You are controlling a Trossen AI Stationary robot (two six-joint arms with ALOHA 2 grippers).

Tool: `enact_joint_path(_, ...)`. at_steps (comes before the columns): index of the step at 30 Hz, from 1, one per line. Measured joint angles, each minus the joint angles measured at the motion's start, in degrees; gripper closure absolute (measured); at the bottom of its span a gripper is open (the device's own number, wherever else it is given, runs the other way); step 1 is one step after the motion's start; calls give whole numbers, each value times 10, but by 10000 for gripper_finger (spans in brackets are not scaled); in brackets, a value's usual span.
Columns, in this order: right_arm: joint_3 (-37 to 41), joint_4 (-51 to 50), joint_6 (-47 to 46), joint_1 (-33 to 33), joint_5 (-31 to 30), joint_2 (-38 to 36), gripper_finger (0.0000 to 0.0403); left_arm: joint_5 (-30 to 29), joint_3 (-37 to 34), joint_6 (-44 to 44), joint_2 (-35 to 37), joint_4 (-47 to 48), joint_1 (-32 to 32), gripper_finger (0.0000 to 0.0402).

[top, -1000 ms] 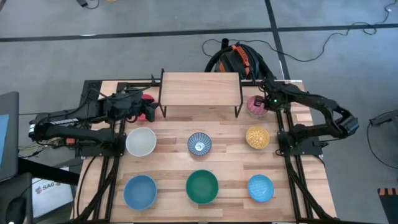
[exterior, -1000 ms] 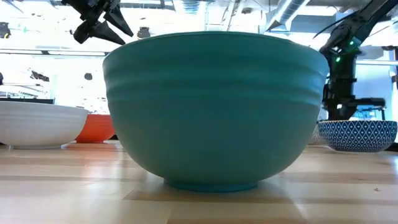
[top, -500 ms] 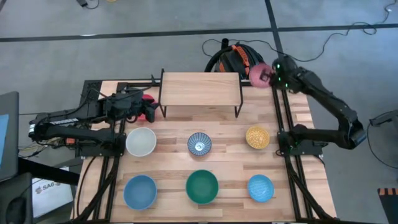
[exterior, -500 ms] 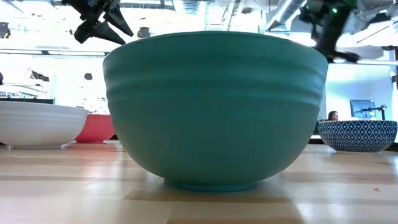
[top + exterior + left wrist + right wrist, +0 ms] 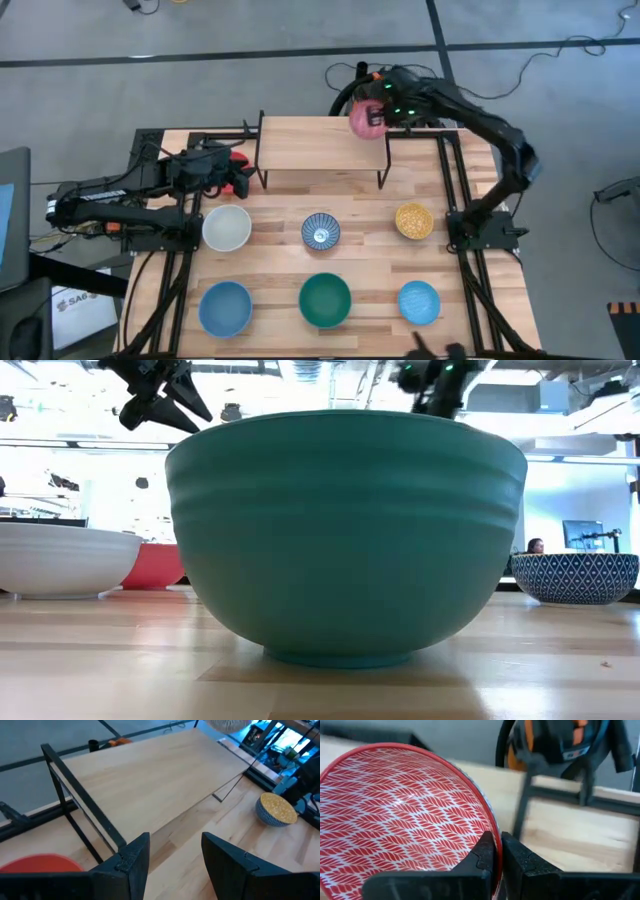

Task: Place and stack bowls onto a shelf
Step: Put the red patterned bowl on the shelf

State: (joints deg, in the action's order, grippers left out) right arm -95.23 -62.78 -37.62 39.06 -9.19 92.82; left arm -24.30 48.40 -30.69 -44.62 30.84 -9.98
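Pink patterned bowl: we see it held in the air over the right end of the shelf, tilted, its rim pinched between the fingers of the right gripper
Right gripper: clenched on the bowl's rim, reaching in over the shelf's far right corner
Left gripper: we find it beside the shelf's left end with its fingers apart and nothing between them, the red bowl just beneath it
Shelf: its light board top is bare, standing at the back middle of the worktop
Middle row: white bowl, blue-white striped bowl, yellow bowl, left to right
Front row: light blue bowl, green bowl, second light blue bowl, all resting upright and apart
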Motion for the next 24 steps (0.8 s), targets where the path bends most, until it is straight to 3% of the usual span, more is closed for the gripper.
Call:
enact_joint_path(13, -27, -43, 30, -25, 9, 83, 364, 27, 0, -54, 0, 74, 0, 239)
enact_joint_path(19, -27, -46, 36, -24, 26, 89, 315, 35, 0, -62, 0, 79, 0, 239)
enact_joint_path(24, -27, -44, 36, -23, 20, 80, 298, 36, 0, -66, 0, 80, 0, 239)
